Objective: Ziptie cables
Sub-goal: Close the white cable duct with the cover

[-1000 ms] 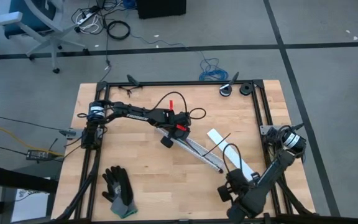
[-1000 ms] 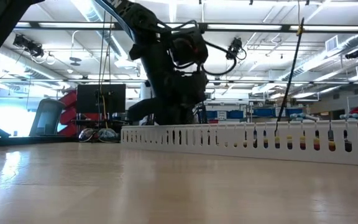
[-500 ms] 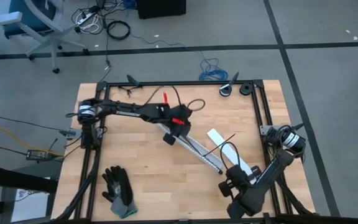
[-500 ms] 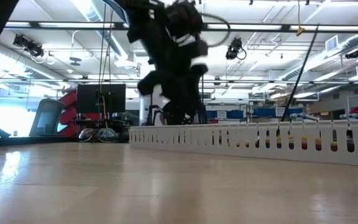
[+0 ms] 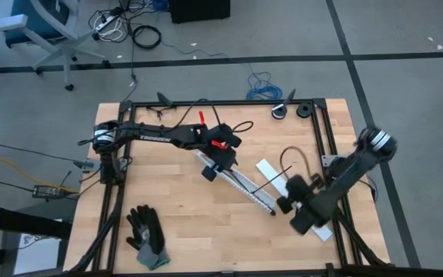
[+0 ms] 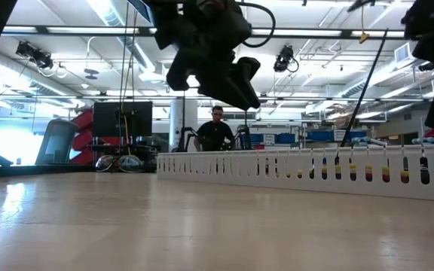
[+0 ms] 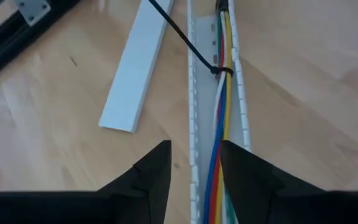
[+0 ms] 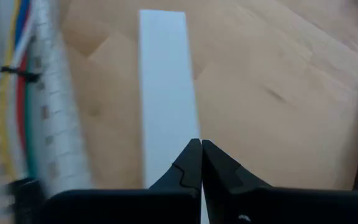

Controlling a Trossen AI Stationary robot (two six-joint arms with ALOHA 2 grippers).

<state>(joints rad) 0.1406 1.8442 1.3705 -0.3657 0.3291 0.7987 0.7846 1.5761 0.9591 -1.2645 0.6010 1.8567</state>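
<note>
The cables [image 7: 221,124], red, yellow, blue, white and green, lie side by side inside a long white slotted duct [image 5: 241,183] that lies slantwise on the table. The black ziptie [image 7: 221,70] is looped round them, and its tail [image 6: 364,83] sticks up at a slant. My left gripper [image 7: 194,168] hangs open above the duct's far-left end [image 5: 215,165], clear of it in the low view [image 6: 224,75]. My right gripper [image 8: 201,155] is shut and hovers over a flat white strip [image 8: 166,81] beside the duct, near the table's right side [image 5: 288,201].
A pair of black-and-grey gloves [image 5: 146,235] lies at the near left. Two small dark rolls [image 5: 292,111] sit at the far right corner. Black frame rails [image 5: 323,138] edge the table. A person [image 6: 217,128] stands in the room beyond.
My left gripper has risen off the duct's far-left end and tipped less steeply. My right arm has swung from the table's near edge toward the right and far side, and its gripper now hangs over the flat white strip. The ziptie's tail has leaned over from near upright.
</note>
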